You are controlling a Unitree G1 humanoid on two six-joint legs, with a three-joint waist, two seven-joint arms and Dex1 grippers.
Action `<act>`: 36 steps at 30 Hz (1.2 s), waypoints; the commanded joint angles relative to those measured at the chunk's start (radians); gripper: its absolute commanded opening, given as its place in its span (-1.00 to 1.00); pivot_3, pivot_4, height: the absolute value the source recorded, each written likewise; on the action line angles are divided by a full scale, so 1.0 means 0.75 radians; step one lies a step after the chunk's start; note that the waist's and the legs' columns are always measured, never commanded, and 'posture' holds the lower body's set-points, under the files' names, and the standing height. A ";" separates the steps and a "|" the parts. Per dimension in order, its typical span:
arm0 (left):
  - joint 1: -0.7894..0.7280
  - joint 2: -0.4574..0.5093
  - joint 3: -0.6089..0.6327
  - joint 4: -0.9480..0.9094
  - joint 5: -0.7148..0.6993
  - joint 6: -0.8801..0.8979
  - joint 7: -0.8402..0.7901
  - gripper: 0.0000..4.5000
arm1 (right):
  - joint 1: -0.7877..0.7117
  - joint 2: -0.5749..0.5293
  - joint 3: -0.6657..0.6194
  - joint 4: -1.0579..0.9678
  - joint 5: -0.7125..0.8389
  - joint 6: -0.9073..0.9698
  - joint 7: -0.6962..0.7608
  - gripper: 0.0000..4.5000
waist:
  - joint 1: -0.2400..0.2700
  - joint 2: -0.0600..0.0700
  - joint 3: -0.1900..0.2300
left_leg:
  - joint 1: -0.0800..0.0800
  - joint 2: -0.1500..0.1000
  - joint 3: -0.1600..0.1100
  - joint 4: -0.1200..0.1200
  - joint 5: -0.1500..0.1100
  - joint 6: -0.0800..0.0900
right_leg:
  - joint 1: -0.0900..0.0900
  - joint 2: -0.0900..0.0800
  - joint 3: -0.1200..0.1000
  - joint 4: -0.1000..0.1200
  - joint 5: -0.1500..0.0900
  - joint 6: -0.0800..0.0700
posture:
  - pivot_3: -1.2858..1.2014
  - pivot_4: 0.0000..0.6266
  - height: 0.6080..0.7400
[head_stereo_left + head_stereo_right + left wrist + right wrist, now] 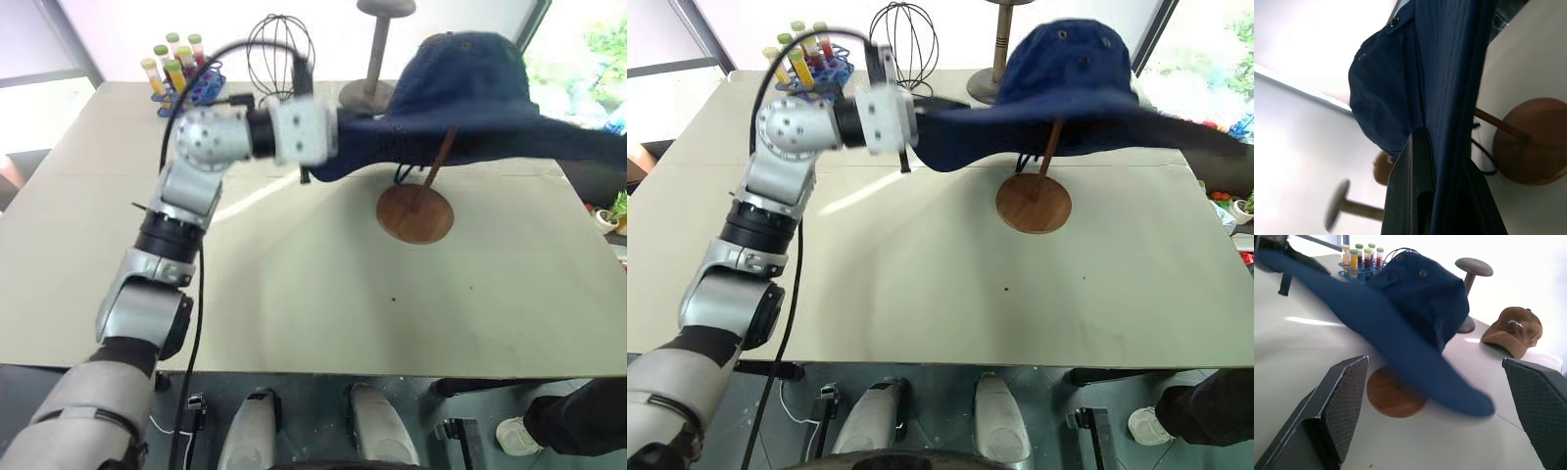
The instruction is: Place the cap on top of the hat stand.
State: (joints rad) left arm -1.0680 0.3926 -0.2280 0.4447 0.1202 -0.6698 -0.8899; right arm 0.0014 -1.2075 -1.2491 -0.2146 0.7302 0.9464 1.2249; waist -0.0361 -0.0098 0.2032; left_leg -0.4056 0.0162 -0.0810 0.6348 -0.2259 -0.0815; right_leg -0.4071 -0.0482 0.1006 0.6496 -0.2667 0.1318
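cap point(1068, 73) hides hat stand point(1034, 204) disc top; brim's far end blurred; left gripper point(323, 162) fingertips seemingly buried under brim.

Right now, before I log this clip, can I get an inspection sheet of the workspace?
Surface: pale beige table, bare in front.
Job's things: navy fabric sun hat draped over brown wooden stand.
Clutter: tube rack, black wire globe form, grey pedestal stand, brown cap.
Grippers: left claw shut on hat brim; right claw open, apart.
Cables: black cable along left arm.
Surroundings: bright windows behind.
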 commanded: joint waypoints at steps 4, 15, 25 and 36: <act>-0.150 -0.012 0.026 0.174 0.168 -0.375 0.293 -0.97 | -0.036 -0.049 0.018 0.038 0.004 -0.042 -0.005 1.00 | -0.002 0.000 0.000 | -0.001 0.000 0.000 0.001 0.000 0.000 | 0.000 0.000 0.000 0.000 0.000 0.001 | 0.03 -0.52 1.00; -0.135 0.142 -0.182 0.380 0.880 -0.748 0.823 -0.97 | -0.017 -0.029 0.016 0.028 0.000 -0.040 0.001 1.00 | -0.009 0.000 0.000 | 0.000 0.000 0.000 -0.002 0.000 0.000 | 0.000 0.000 0.000 -0.002 0.000 0.001 | 0.03 -0.52 1.00; -0.171 0.141 -0.349 0.588 1.113 -0.676 1.189 -0.97 | -0.006 -0.024 0.046 0.022 0.000 -0.046 -0.002 1.00 | -0.007 0.000 0.000 | -0.001 0.000 0.000 -0.001 0.000 0.000 | -0.001 0.000 0.000 -0.002 0.000 0.003 | 0.03 -0.52 1.00; -0.171 0.108 -0.337 0.678 0.845 -0.676 1.022 0.10 | 0.091 -0.019 0.036 0.058 -0.063 -0.094 0.058 1.00 | -0.008 0.000 0.000 | -0.001 0.000 0.000 -0.003 0.000 0.000 | -0.002 0.000 0.000 -0.002 0.000 0.003 | 0.03 -0.52 1.00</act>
State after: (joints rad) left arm -1.1800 0.4674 -0.4957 0.9658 0.8012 -1.1679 -0.1100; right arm 0.0717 -1.2177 -1.1921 -0.1799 0.6887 0.8985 1.2636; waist -0.0424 -0.0098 0.2032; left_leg -0.4064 0.0161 -0.0809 0.6329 -0.2261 -0.0812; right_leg -0.4084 -0.0482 0.1005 0.6483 -0.2665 0.1337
